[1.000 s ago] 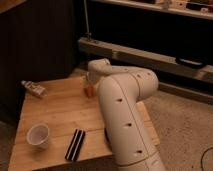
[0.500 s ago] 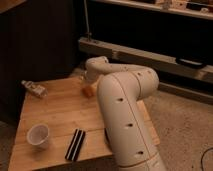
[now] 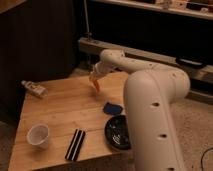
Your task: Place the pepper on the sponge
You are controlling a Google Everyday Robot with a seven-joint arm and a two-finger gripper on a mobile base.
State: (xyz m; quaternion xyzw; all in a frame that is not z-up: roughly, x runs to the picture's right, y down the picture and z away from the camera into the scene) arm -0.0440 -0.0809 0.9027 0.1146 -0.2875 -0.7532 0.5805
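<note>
Over tabletop (image 3: pixel 60 112): gripper (image 3: pixel 94 77), pepper (image 3: pixel 96 85) now aloft

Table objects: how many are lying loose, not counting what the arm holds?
5: bottle back left, white cup front left, striped bar front centre, black bowl front right, blue sponge behind it. The pincer, over the back centre, holds the pepper. The arm may hide more.

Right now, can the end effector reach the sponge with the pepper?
Probably yes. The end effector, shut on the pepper, hangs over the far side of the table; the sponge lies close by, only bare wood between. The bowl sits beyond it, off the path.
</note>
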